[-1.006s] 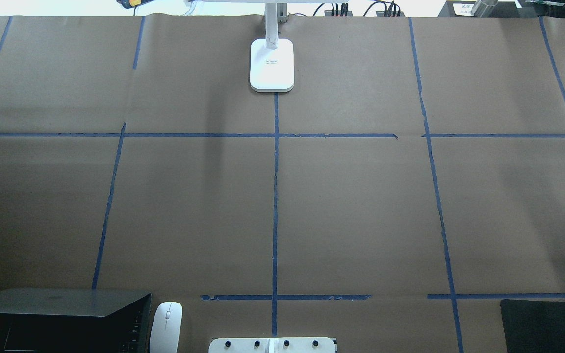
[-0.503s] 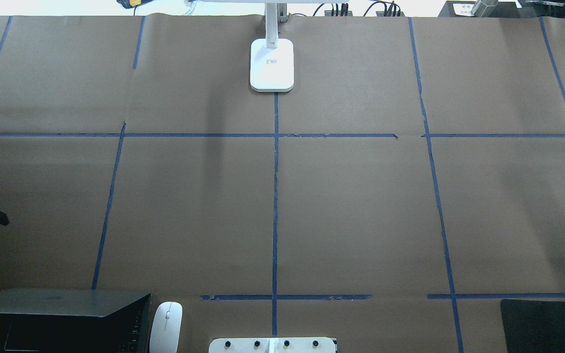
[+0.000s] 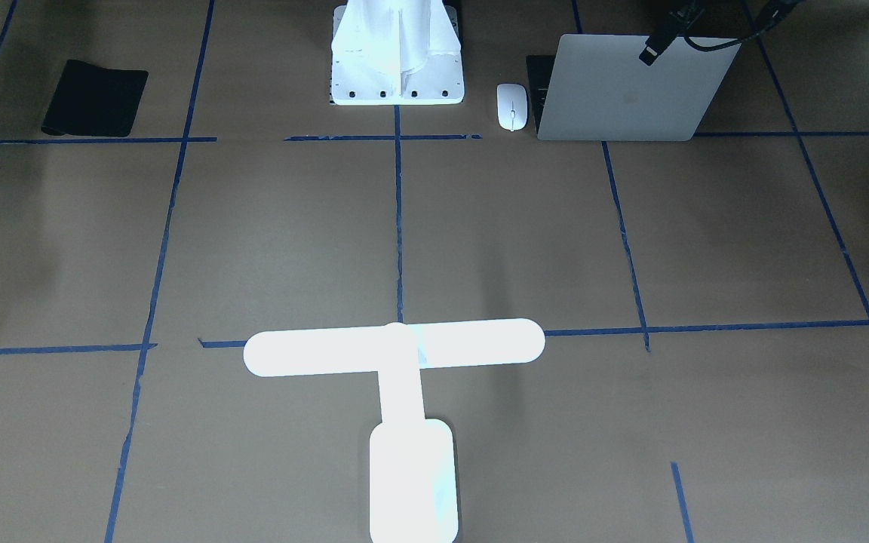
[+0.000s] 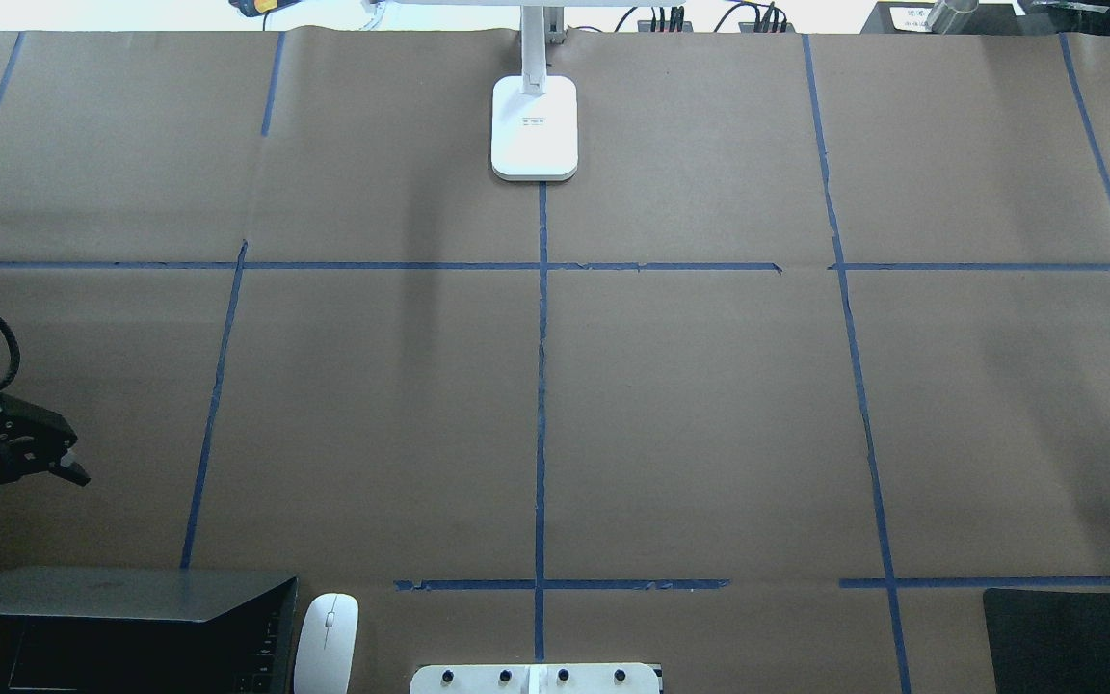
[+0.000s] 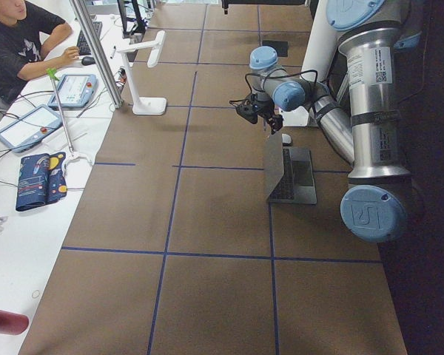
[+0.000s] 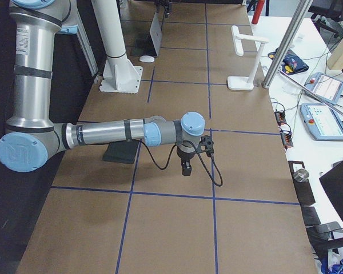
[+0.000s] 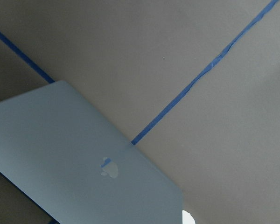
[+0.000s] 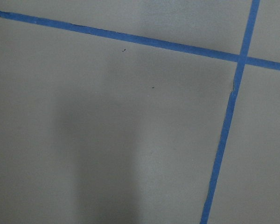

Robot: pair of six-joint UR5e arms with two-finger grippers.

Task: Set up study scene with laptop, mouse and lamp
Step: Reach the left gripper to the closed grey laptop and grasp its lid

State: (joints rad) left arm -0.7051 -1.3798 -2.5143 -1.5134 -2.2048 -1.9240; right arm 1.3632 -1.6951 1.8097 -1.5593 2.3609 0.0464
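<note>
Laptop sat at the near-left corner of the worktop. It was half open, screen about upright, lid back facing the far side. Mouse lay flat just right of it, apart from it, between laptop and pedestal. Lamp stood lit at far centre, base on the middle tape line, well apart from both. My read: nothing was grouped yet and setup had barely started.

Left gripper hung over bare paper just far of the lid, touching nothing. Its wrist cam looked down on the lid and logo, so it was probably lining up on the laptop first, the biggest piece and the anchor for the rest. Its jaws were wide open.

Right gripper was stretched out low over the right half, pointing down at bare paper near a tape crossing, with nothing under it. It showed only in the side view, its jaws wide open too. It looked parked clear of the left arm's work.

Black mat lay near right, likely the mouse's spot.

Risk: a grab on the lid edge could swing the hinge rather than shift the laptop, and the mouse close by could get knocked.
</note>
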